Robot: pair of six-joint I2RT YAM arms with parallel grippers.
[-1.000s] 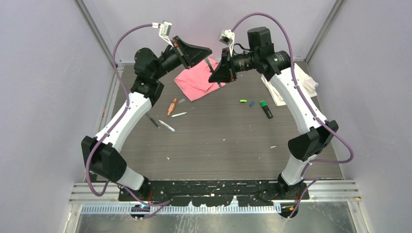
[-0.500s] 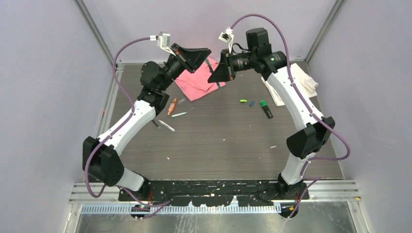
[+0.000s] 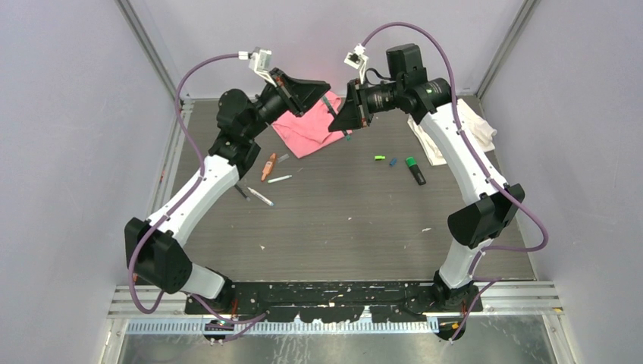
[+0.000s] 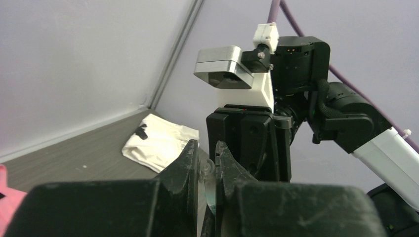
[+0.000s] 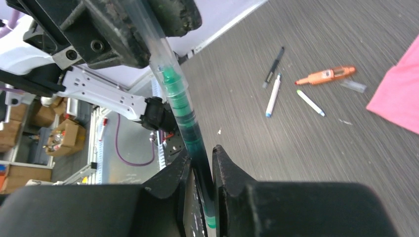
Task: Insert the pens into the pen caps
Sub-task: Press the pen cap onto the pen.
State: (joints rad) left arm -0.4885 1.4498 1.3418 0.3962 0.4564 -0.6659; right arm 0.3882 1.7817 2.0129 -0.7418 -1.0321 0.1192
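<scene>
Both arms are raised over the back of the table, tips facing each other. My left gripper (image 4: 207,148) is shut on a clear pen cap (image 4: 206,168). My right gripper (image 5: 200,153) is shut on a dark green pen (image 5: 190,128). That pen runs up from the right jaws into the clear cap (image 5: 157,49) between the left fingers (image 5: 123,29). In the top view the two grippers (image 3: 327,83) (image 3: 335,120) almost meet above the pink cloth. A green cap (image 3: 380,158) and a blue cap (image 3: 393,161) lie right of centre.
On the table's left lie an orange pen (image 3: 268,167), two white pens (image 3: 279,179) (image 3: 260,196) and a dark pen (image 3: 238,189). A black highlighter (image 3: 414,170) lies by the caps. A pink cloth (image 3: 303,129) and a white cloth (image 3: 462,129) lie at the back.
The left arm's elbow has swung right and its wrist has sunk a little. The right wrist has sunk slightly. Both grippers have stayed shut on cap and pen.
</scene>
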